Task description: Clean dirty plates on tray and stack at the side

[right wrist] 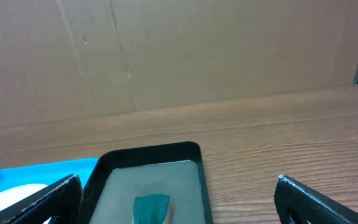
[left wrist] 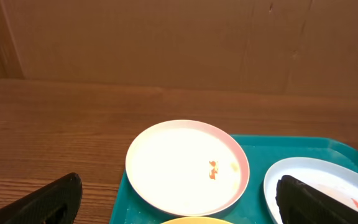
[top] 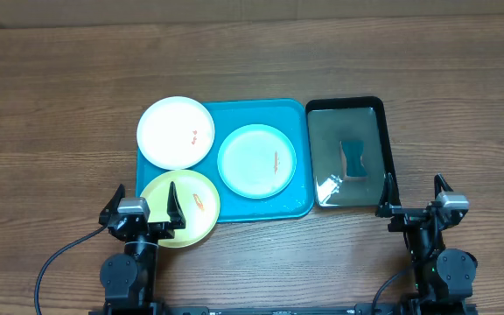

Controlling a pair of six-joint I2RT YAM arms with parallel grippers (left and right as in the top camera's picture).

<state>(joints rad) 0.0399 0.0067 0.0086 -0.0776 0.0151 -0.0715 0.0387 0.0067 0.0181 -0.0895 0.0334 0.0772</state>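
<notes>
Three plates lie on the teal tray [top: 294,115]. The white plate [top: 175,132] is at its far left with small orange smears. The pale cyan plate [top: 257,161] is in the middle with an orange streak. The yellow-green plate [top: 191,210] hangs over the near left edge. My left gripper [top: 144,210] is open and empty just in front of the yellow-green plate. In the left wrist view its jaws [left wrist: 179,186] frame the white plate [left wrist: 179,165] and the cyan plate [left wrist: 319,177]. My right gripper [top: 416,203] is open and empty, right of the tray.
A glossy black tray [top: 348,105] stands right of the teal tray and holds water and a teal sponge [top: 353,158]. The right wrist view shows the black tray [right wrist: 148,153] and the sponge [right wrist: 151,207]. A brown cardboard wall stands behind the table.
</notes>
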